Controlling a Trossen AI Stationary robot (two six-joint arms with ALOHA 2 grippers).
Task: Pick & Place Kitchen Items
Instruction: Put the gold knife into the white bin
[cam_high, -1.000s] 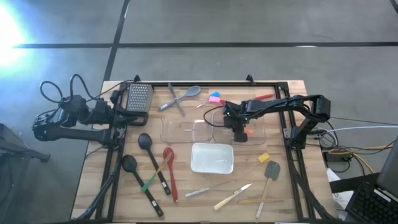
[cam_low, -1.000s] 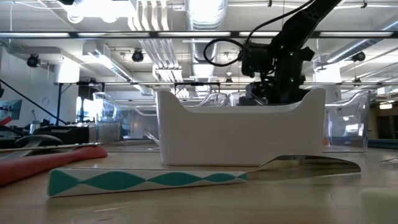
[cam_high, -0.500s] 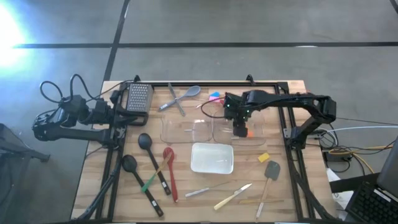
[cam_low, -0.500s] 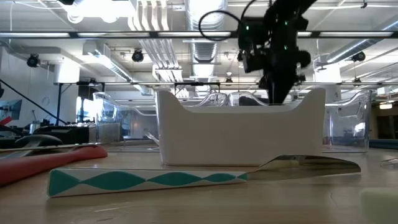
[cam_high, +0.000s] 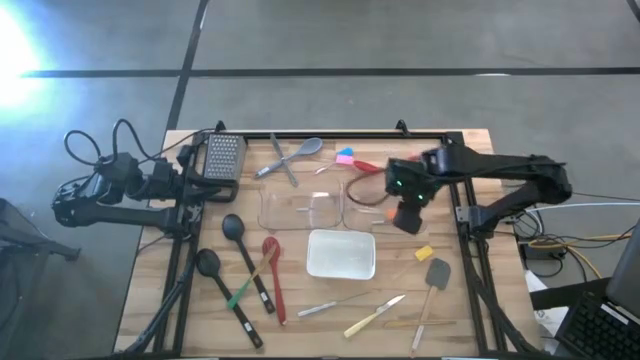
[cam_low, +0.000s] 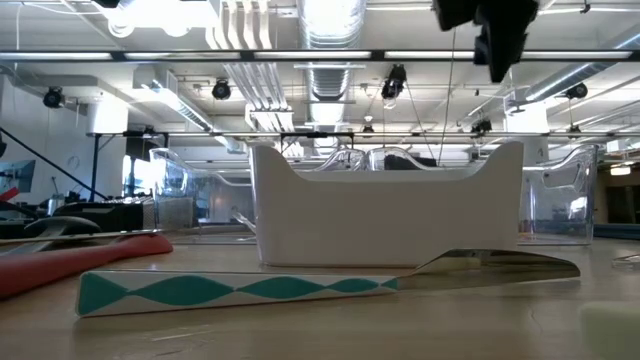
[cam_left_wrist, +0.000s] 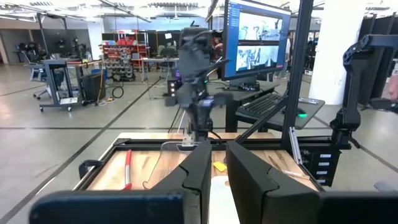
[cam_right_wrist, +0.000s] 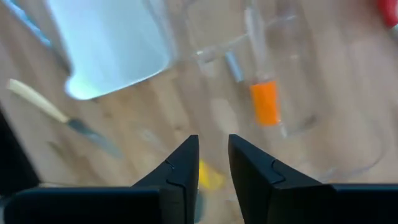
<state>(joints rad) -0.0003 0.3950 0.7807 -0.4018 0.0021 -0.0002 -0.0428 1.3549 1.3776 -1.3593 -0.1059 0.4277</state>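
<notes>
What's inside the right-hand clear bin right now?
The right-hand clear bin holds an orange-handled utensil, seen in the right wrist view. From above, the right gripper covers only the right part of the bin, so anything else under it stays hidden.
</notes>
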